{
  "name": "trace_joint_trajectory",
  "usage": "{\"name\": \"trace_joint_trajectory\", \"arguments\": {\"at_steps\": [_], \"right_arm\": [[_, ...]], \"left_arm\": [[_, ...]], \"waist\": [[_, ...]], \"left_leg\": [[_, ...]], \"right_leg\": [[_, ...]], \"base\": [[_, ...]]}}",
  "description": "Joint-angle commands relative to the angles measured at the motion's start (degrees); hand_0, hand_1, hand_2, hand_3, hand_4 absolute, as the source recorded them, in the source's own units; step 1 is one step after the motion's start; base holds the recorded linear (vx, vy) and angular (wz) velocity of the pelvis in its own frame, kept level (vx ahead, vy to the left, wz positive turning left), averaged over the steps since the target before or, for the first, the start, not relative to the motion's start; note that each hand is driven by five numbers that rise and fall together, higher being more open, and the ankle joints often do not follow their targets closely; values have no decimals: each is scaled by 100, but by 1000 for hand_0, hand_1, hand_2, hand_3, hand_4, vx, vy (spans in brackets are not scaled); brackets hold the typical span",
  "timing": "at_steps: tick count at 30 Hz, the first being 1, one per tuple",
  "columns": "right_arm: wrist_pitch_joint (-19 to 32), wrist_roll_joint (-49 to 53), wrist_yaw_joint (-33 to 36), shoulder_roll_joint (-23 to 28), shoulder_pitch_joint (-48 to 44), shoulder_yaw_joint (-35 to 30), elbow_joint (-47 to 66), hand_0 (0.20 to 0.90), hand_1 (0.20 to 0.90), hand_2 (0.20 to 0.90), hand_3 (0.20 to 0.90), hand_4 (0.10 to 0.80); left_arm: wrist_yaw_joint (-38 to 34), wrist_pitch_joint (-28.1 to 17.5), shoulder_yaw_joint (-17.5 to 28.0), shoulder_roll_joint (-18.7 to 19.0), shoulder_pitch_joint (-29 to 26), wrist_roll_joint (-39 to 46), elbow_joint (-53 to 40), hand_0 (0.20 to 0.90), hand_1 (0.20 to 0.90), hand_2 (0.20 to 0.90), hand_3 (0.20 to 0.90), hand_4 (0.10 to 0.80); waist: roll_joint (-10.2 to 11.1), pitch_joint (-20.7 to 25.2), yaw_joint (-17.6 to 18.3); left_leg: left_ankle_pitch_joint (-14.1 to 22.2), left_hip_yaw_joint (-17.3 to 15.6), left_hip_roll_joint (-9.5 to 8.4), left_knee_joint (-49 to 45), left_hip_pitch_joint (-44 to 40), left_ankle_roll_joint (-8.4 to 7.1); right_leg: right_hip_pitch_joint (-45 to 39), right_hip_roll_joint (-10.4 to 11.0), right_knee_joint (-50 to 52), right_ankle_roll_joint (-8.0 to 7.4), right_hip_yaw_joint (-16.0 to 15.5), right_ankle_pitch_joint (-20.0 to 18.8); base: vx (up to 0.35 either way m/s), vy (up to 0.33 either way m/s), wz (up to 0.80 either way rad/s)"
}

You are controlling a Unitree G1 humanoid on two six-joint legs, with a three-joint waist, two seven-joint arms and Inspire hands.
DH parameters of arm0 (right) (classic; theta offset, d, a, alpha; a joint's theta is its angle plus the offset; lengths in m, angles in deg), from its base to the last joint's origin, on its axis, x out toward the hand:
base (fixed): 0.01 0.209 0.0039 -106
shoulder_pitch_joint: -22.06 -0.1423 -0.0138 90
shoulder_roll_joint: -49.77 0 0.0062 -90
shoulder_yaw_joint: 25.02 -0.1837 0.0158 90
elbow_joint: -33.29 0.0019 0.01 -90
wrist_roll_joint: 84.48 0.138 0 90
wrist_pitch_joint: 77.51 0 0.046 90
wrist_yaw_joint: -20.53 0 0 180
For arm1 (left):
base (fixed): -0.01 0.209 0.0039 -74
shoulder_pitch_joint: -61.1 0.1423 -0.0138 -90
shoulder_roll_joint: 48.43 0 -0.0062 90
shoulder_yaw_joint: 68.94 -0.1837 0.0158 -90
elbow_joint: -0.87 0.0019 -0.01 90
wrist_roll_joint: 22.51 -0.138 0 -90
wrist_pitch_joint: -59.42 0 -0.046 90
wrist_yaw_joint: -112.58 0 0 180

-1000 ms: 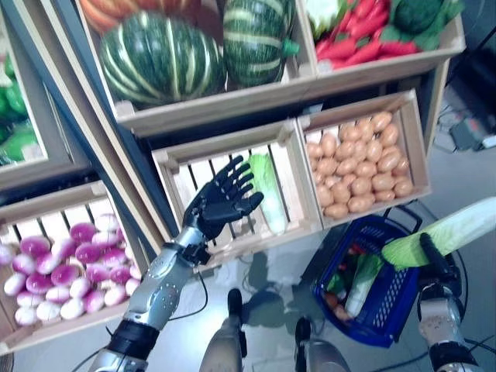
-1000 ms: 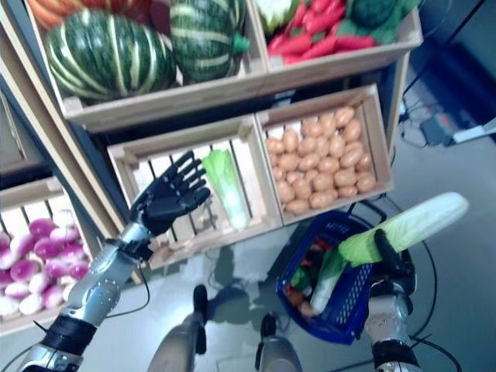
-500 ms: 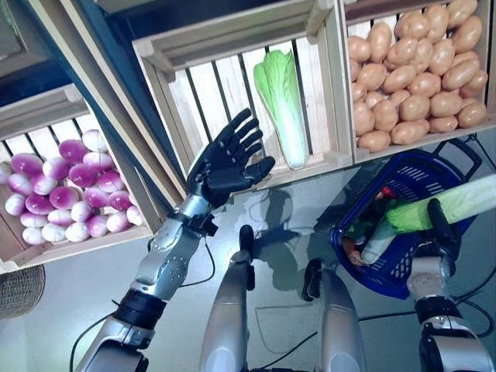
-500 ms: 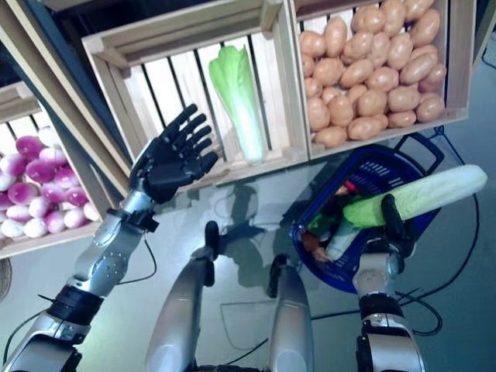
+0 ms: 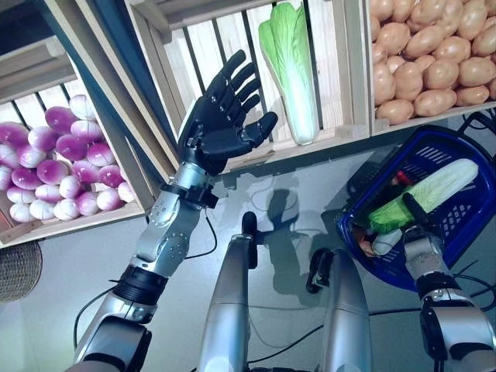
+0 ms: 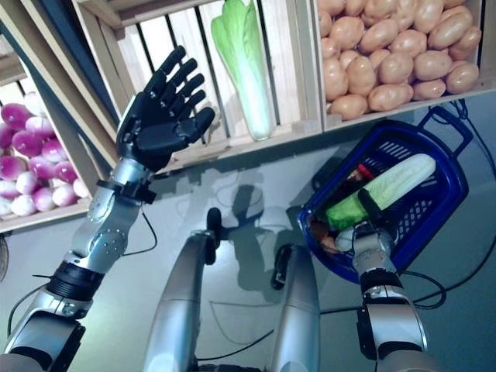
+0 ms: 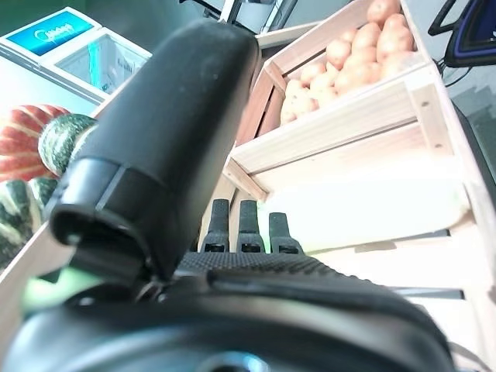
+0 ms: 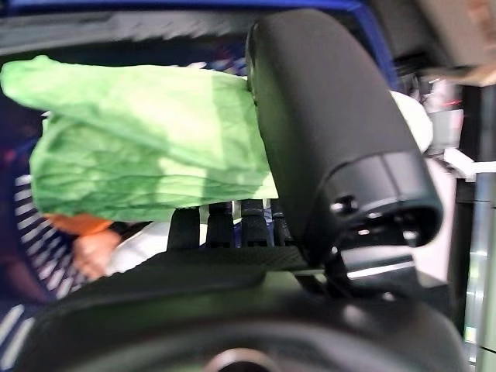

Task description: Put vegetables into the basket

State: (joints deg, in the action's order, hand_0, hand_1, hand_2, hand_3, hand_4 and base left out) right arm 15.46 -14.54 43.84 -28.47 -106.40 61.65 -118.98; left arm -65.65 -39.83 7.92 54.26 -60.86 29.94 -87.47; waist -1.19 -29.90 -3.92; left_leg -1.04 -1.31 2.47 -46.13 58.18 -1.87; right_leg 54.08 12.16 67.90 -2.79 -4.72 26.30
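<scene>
My right hand [image 5: 417,221] is shut on a long napa cabbage [image 5: 434,188], green at the leaf end and white at the other. It holds it low over the inside of the blue basket [image 5: 468,225] on the floor. In the right wrist view the thumb [image 8: 325,132] presses on the green leaves [image 8: 139,147]. A white vegetable [image 5: 385,242], something orange and something red lie in the basket. My left hand [image 5: 221,116] is open and empty, raised before a wooden crate, beside another napa cabbage [image 5: 291,70] lying in it.
The wooden stand's crates [image 5: 341,136] rise right behind the basket and the left hand. A crate of potatoes [image 5: 422,70] sits just above the basket. A woven basket's edge [image 5: 15,271] shows on the floor at the far left.
The camera has tilted down. My right hand has lowered the cabbage from above the basket's rim down into the basket's opening. My left hand stays open and raised.
</scene>
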Motion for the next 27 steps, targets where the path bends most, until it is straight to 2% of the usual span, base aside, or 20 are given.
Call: {"name": "trace_joint_trajectory", "arguments": {"at_steps": [1, 10, 11, 12, 14, 16, 19, 21, 27], "right_arm": [[42, 119, 307, 379, -315, -119, -364, 300, 300, 300, 300, 400], [-225, 29, 912, 289, -429, -1, -534, 300, 300, 300, 300, 400], [-226, -16, 962, 301, -429, 3, -562, 474, 474, 474, 474, 516], [-241, -64, 984, 320, -421, 12, -589, 900, 900, 900, 900, 800], [-289, -243, 1131, 358, -400, 18, -576, 900, 900, 900, 900, 800], [-386, -443, 1255, 421, -392, 75, -595, 900, 900, 900, 900, 800], [-392, -675, 1417, 468, -381, 110, -724, 900, 900, 900, 900, 800], [-307, -875, 1582, 473, -327, 111, -801, 900, 900, 900, 900, 800], [174, -1822, 2692, 495, -118, 154, -610, 900, 900, 900, 900, 800]], "left_arm": [[55, -841, 301, -214, -640, -104, -544, 900, 900, 900, 900, 800], [-204, -787, 273, -238, -680, -289, -637, 900, 900, 900, 900, 800], [-222, -789, 265, -233, -674, -287, -638, 900, 900, 900, 900, 800], [-232, -786, 251, -224, -669, -277, -657, 900, 900, 900, 900, 800], [-240, -693, 242, -207, -646, -376, -722, 900, 900, 900, 900, 800], [-157, -449, 224, -146, -646, -24, -780, 900, 900, 900, 900, 800], [-187, -370, 245, -114, -625, 192, -776, 900, 900, 900, 900, 800], [-143, -350, 262, -100, -571, 311, -774, 900, 900, 900, 900, 800], [-143, -297, 254, 104, -438, -206, -1004, 900, 900, 900, 900, 800]], "waist": [[-200, 11, -3], [-252, 11, 14], [-253, 11, 19], [-255, 11, 22], [-246, 11, 23], [-230, 11, 16], [-221, 11, 9], [-215, 11, 0], [-232, 11, 1]], "left_leg": [[1914, -72, -135, -1358, -251, 257], [2028, -74, -170, -1788, 177, 301], [2016, -76, -165, -1794, 188, 297], [2002, -76, -161, -1801, 213, 297], [1999, -77, -143, -1834, 250, 310], [1996, -73, -117, -1873, 267, 307], [2014, -75, -87, -1897, 258, 314], [2004, -74, -74, -1877, 213, 317], [1871, -90, -18, -1617, 23, 301]], "right_leg": [[77, -145, -369, 190, 30, -879], [517, -202, -50, 209, 114, -851], [529, -208, -50, 206, 120, -870], [559, -215, -45, 204, 127, -889], [594, -217, -21, 213, 128, -889], [603, -218, 6, 224, 117, -886], [577, -217, -2, 228, 101, -881], [532, -219, -35, 219, 83, -909], [311, -271, -362, 154, 63, -1109]], "base": [[0, 0, 0], [20, 20, -1], [41, 34, 0], [0, 0, 0], [0, 0, 0], [40, -5, 0], [46, -6, -1], [76, -16, -1], [61, -33, 2]]}}
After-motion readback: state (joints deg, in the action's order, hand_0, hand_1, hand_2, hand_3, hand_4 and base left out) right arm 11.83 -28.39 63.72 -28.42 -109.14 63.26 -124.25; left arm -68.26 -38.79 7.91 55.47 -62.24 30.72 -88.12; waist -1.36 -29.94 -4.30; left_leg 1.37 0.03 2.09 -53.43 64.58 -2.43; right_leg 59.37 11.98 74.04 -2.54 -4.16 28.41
